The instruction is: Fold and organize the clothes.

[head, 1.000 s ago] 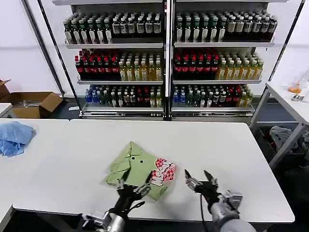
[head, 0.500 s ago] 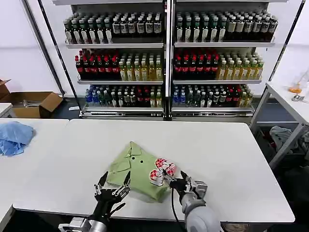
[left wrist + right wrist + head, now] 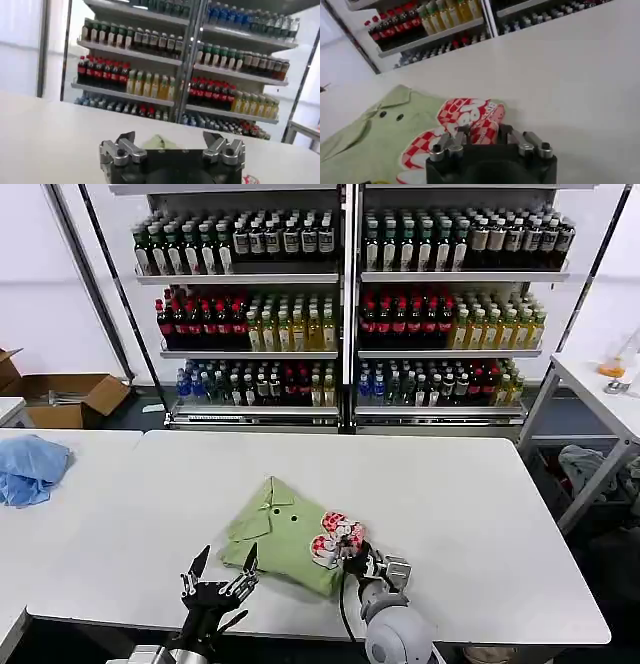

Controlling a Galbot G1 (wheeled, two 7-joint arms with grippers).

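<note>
A light sage-green short-sleeved fabric shirt [image 3: 285, 529], folded into a compact bundle with its collar toward the far side and its pink-red-and-white print at the right, is lying near the front edge of the white rectangular table [image 3: 470, 504]. The right gripper [image 3: 352, 556] is pressing against the printed right edge of the shirt; the right wrist view shows its fingers [image 3: 451, 142] sitting on the print, though whether they are pinching the cloth cannot be told. The left gripper [image 3: 216, 576] is hovering just near the shirt's left corner, fingers spread apart, touching nothing.
</note>
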